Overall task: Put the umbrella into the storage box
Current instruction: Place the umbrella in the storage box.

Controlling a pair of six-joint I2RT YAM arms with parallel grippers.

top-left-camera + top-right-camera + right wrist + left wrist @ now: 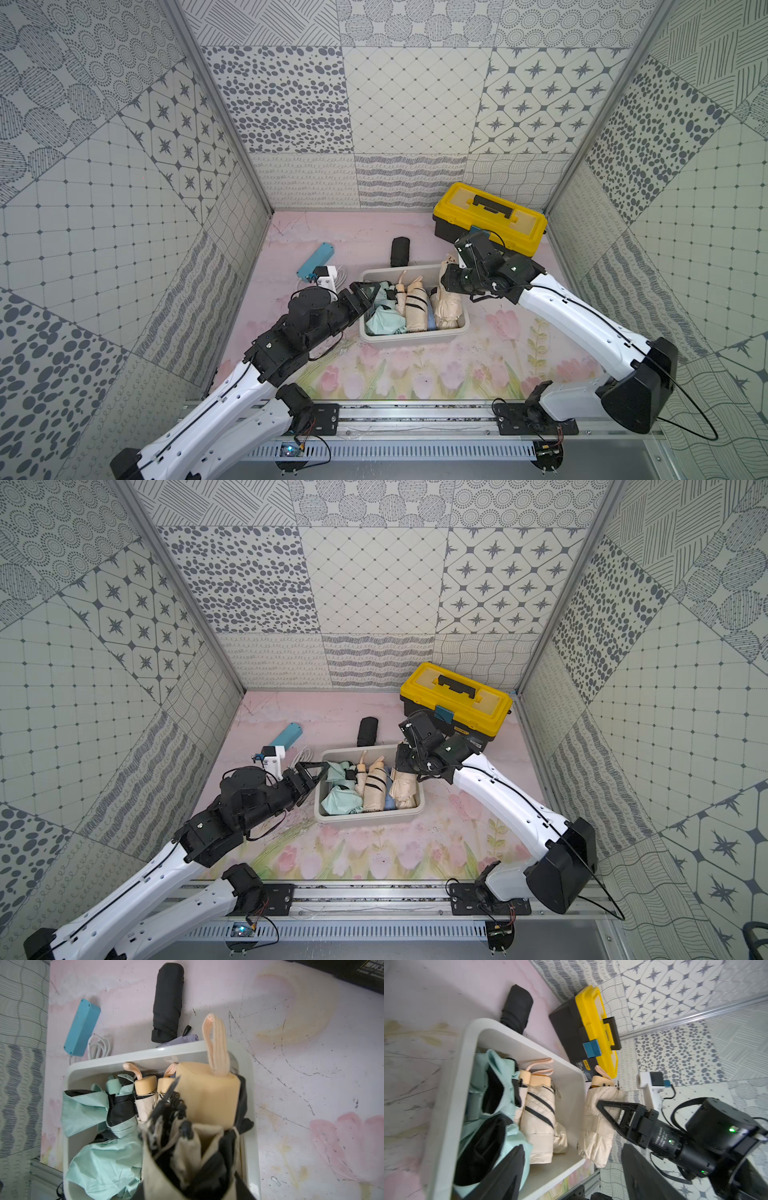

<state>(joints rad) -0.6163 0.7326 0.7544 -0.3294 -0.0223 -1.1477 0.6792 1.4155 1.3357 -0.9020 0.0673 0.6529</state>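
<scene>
The white storage box (415,338) sits mid-table and holds a mint-green umbrella (382,320) and folded beige umbrellas (417,309). My right gripper (448,279) is shut on another beige umbrella (600,1126) over the box's right end. Its handle and strap (216,1043) point toward the far rim (145,1053). Whether it rests inside I cannot tell. My left gripper (571,1178) stands open at the box's left end, its fingers (500,1178) in the air clear of the mint fabric, holding nothing. A black umbrella (400,251) lies on the table behind the box.
A yellow-lidded black toolbox (490,216) stands at the back right, close behind my right wrist. A blue case (315,259) and a white cable (98,1046) lie left of the box. Patterned walls enclose three sides.
</scene>
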